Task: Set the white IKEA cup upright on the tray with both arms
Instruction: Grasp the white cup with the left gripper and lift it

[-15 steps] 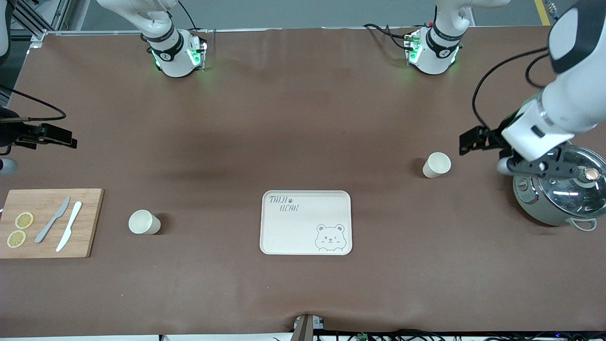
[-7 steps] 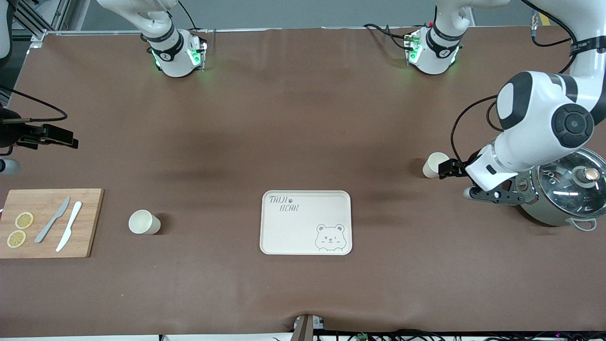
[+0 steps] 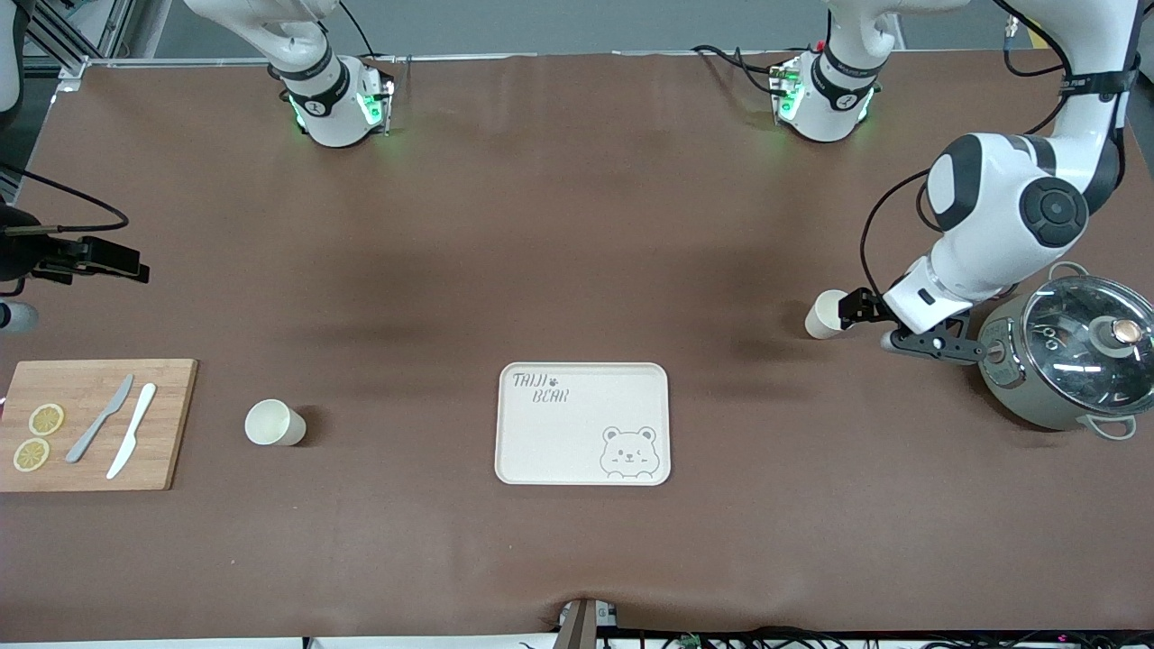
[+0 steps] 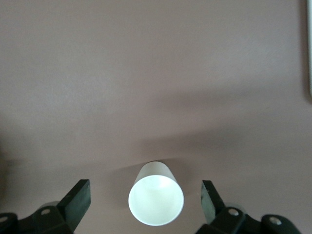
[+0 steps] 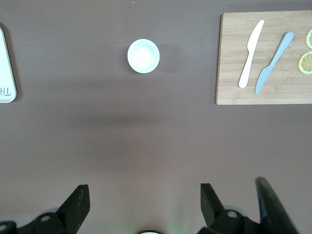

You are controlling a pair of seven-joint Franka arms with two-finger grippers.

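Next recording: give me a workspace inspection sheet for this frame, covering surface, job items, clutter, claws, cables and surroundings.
Surface: brown table cover, slightly wrinkled.
Job's things: tray bare, at mid-table; white cup by the pot upright; white cup by the board upright, toward the right arm's end.
Clutter: cutting board with two knives and lemon slices; lidded pot at the left arm's end.
Claws: left claw open, above the cup by the pot, not touching; right claw open, high over the table, waiting.
Cables: black cable looped along the left arm.
Surroundings: grey floor and metal frame beyond the table.
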